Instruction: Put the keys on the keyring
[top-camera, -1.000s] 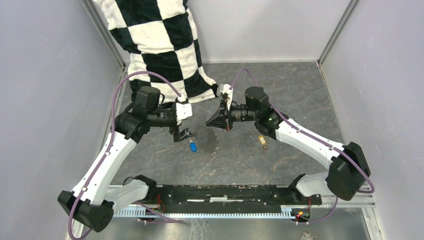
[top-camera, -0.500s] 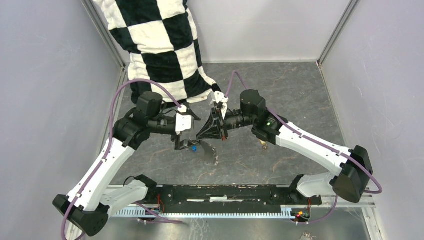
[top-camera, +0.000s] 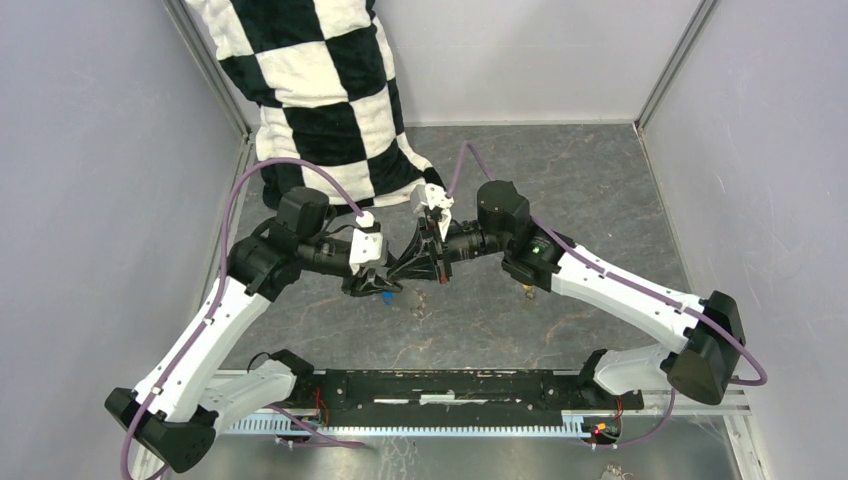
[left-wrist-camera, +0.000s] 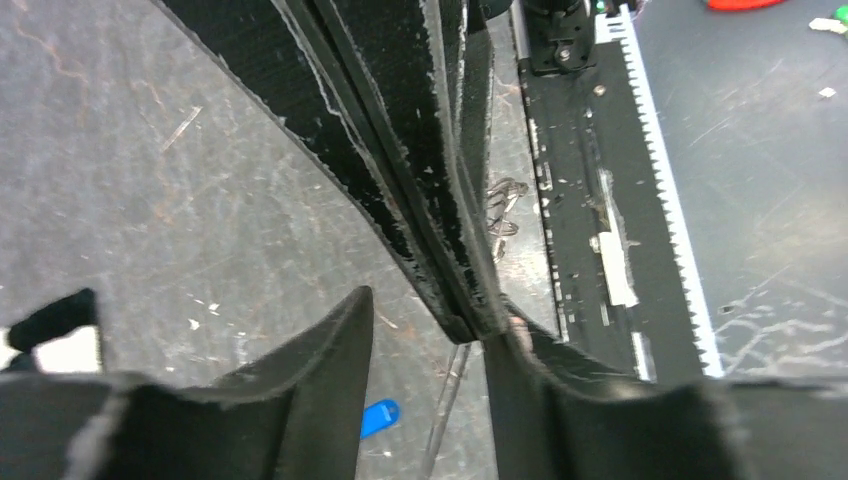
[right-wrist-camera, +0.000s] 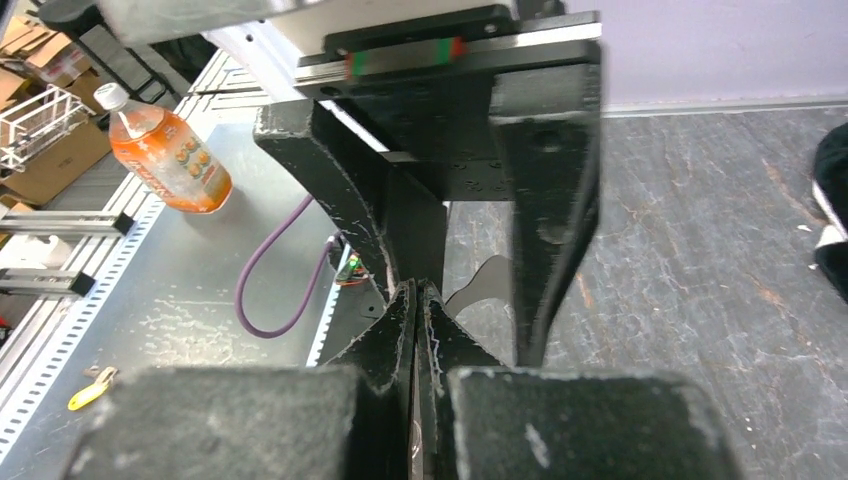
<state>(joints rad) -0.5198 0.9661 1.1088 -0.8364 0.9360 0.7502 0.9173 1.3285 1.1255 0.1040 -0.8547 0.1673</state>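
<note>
arms drawn closer together, left gripper (left-wrist-camera: 432, 318) part-open, straddling right gripper (right-wrist-camera: 416, 295), its matte black fingers pressed shut, seemingly pinching thin wire keyring (left-wrist-camera: 447, 395), blue-headed key (left-wrist-camera: 378, 418) nearby

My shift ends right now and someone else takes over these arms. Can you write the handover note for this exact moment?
Left gripper: open, high over the blue key, holding nothing.
Right gripper: shut on the keyring, with its tips between the left gripper's fingers.
The blue key lies on the table. The yellow key lies there too, partly hidden by the right arm.
Done: keyring gripped.
Left: thread both keys on; neither is on it yet.
</note>
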